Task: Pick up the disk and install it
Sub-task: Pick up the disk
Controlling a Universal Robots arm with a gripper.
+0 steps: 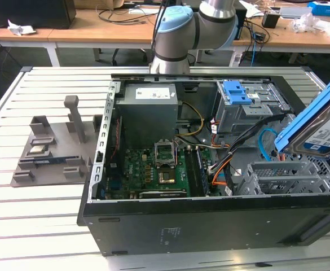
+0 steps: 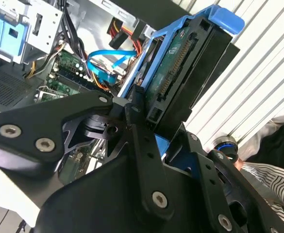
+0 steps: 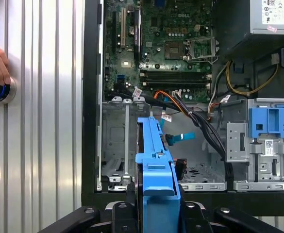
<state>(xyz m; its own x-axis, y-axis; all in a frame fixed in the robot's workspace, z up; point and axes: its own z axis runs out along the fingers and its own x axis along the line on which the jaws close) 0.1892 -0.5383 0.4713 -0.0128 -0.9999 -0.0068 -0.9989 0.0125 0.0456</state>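
Disk (image 3: 156,160), clenched in end effector (image 3: 156,196), tilted above open computer case (image 1: 210,226) on slatted metal tabletop (image 1: 40,214); wooden desks (image 1: 97,34) behind case.

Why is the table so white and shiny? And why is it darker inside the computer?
Second wrist view: light glares off the table beside the disk, washing its slats almost white. First wrist view: the table shines in bright stripes too. Exterior view: the black case has walls that shade its inside, so it looks dimmer than the table.
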